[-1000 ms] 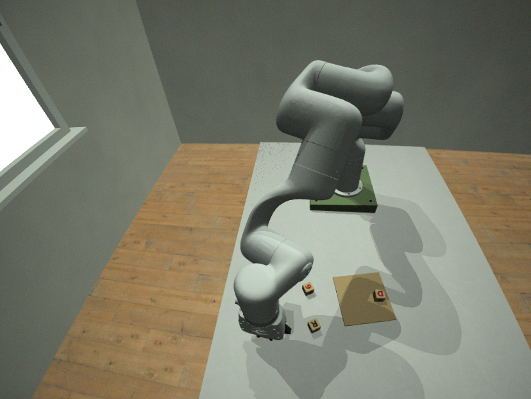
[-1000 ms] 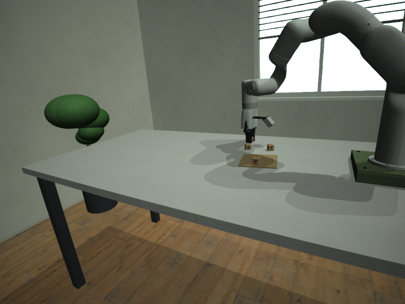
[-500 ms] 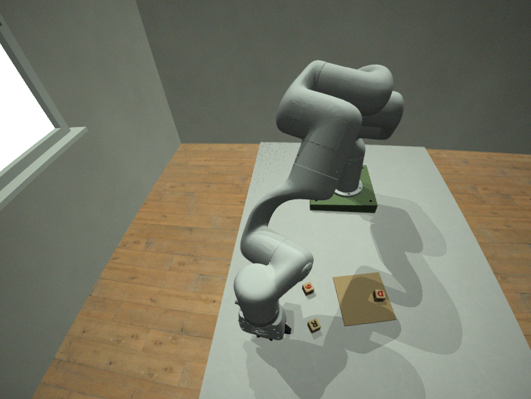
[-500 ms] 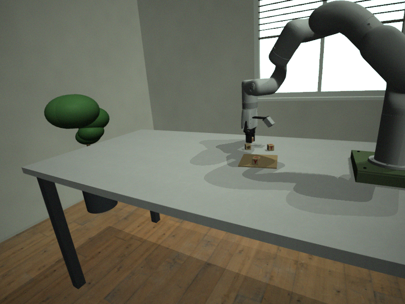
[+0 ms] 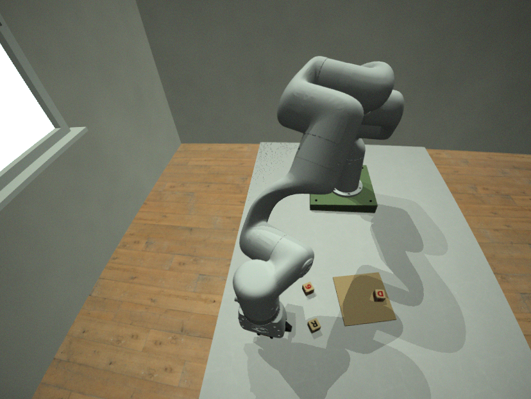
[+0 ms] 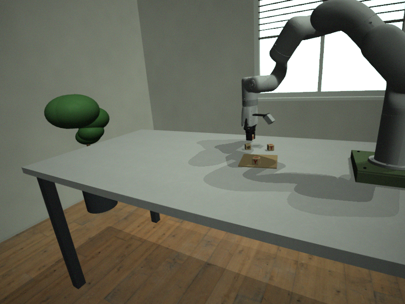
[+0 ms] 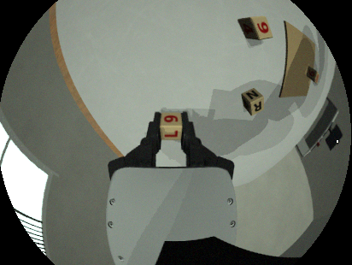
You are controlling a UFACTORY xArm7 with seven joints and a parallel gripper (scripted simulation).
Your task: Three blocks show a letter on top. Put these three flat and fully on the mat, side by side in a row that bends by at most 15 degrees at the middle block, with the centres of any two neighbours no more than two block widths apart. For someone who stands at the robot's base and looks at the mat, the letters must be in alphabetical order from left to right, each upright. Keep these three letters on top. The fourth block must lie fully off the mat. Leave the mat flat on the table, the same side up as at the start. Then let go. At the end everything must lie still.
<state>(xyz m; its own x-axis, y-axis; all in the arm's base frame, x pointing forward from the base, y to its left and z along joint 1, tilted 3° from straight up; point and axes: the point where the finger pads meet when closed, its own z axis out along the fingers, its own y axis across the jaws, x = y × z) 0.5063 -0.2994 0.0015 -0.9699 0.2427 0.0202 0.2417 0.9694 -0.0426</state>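
Observation:
My gripper (image 7: 171, 120) is shut on a wooden block (image 7: 171, 126) and holds it a little above the table, near the table's long edge. The faces I see carry a red L and a red digit. In the exterior view the gripper (image 6: 250, 135) hangs above the R block (image 6: 248, 146). In the top view the wrist hides the held block. The tan mat (image 5: 363, 299) lies flat with the D block (image 5: 379, 294) on it. The R block (image 5: 314, 324) and the 9 block (image 5: 308, 288) lie on the table beside the mat, between it and my gripper.
The arm's green base plate (image 5: 343, 196) stands further back on the table. The table's long edge (image 7: 79, 98) runs close beside the gripper. A green plant (image 6: 77, 118) stands beyond the table's far end.

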